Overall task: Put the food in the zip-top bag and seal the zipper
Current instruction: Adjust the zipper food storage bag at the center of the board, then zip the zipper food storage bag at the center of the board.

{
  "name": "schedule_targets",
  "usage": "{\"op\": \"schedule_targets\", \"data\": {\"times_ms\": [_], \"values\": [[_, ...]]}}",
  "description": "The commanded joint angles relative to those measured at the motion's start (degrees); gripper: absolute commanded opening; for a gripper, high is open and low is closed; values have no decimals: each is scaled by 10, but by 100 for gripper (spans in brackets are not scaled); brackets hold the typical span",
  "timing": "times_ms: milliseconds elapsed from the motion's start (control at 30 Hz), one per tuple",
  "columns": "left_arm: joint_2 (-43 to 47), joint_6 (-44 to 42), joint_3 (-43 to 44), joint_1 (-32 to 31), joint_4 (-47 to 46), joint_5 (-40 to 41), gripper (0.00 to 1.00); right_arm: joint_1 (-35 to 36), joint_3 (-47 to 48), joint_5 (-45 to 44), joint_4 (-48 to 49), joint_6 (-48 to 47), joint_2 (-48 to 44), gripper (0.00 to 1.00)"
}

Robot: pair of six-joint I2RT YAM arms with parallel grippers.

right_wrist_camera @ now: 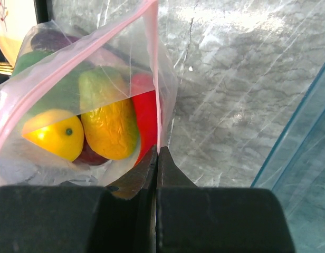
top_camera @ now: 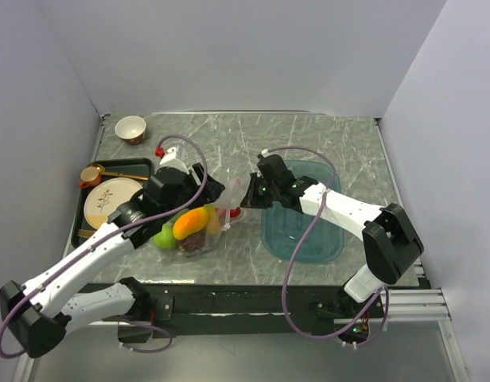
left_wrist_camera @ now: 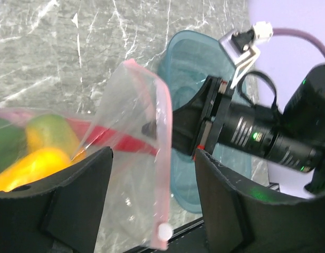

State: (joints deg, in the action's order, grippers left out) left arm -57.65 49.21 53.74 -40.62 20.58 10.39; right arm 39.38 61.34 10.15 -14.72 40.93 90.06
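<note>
Right gripper (right_wrist_camera: 156, 154) — jaws fully closed, pinching the zipper (right_wrist_camera: 155, 79) at the edge of the bag's mouth. In the wrist view the pink strip runs straight up from the fingertips. Left gripper (left_wrist_camera: 152, 158) — jaws wide apart, straddling the same strip and holding nothing. Can't tell if either pad touches the plastic.

The bag (top_camera: 199, 232) lies on the table (top_camera: 229, 143) just beside the teal tray (top_camera: 305, 239), on the tray's left-arm side, with its mouth end turned toward the tray. Can't tell if the mouth is sealed along its length.

The food is inside the bag: orange mango (right_wrist_camera: 111, 124), yellow mango (right_wrist_camera: 51, 134), red chili (right_wrist_camera: 145, 110), a green piece (right_wrist_camera: 51, 87), and something dark purple (right_wrist_camera: 46, 39) behind.

The right gripper sits between the tray and the bag. The plate (top_camera: 110, 200) is well apart from the tray, beyond the bag. A small bowl (top_camera: 130, 127) is farther off, at the back corner.
</note>
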Motion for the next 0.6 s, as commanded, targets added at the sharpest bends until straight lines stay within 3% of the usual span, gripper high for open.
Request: {"op": "schedule_targets", "data": {"times_ms": [0,300,567], "values": [[43,-32,-45,-1,-21,-12,68,2,7,-22,2,9,-30,0],[118,-22,-150,-60,-51,17,66,-13,37,-19,-25,3,-24,0],[125,144,-170,-95,-46,36,66,-32,49,-7,-29,5,-18,0]]}}
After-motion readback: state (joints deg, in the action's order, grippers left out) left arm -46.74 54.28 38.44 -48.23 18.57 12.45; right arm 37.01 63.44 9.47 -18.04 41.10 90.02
